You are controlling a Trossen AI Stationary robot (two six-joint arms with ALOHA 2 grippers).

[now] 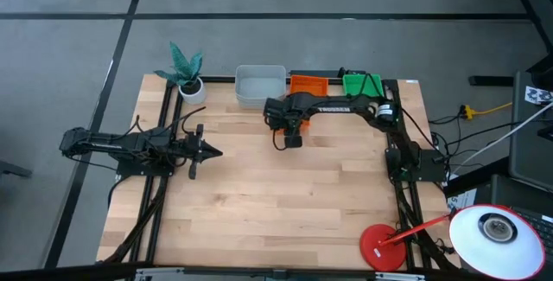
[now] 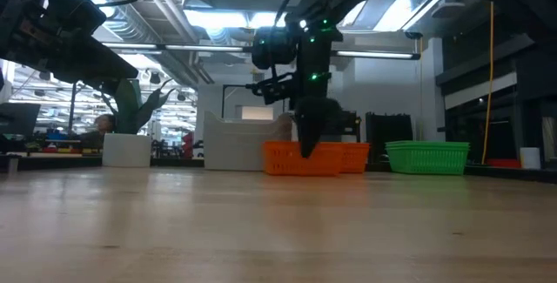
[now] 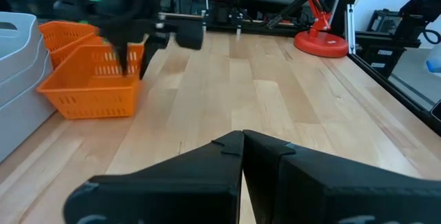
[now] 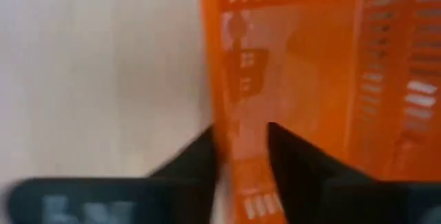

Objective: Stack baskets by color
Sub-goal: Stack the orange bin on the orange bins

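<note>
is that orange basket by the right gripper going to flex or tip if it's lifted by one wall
Probably both. The orange basket has thin slotted walls, so it looks light and bendy. The right gripper straddles just one wall, so the far side would likely sag or swing.

Place: a robotics lab or workshop hall.
Ceiling: exposed ducts (image 2: 165, 22) and strip lights (image 2: 226, 13).
Floor: grey concrete (image 1: 259, 13).
Bench: wooden table (image 1: 276, 203) on a dark frame.
Far background: desks and clutter.
</note>
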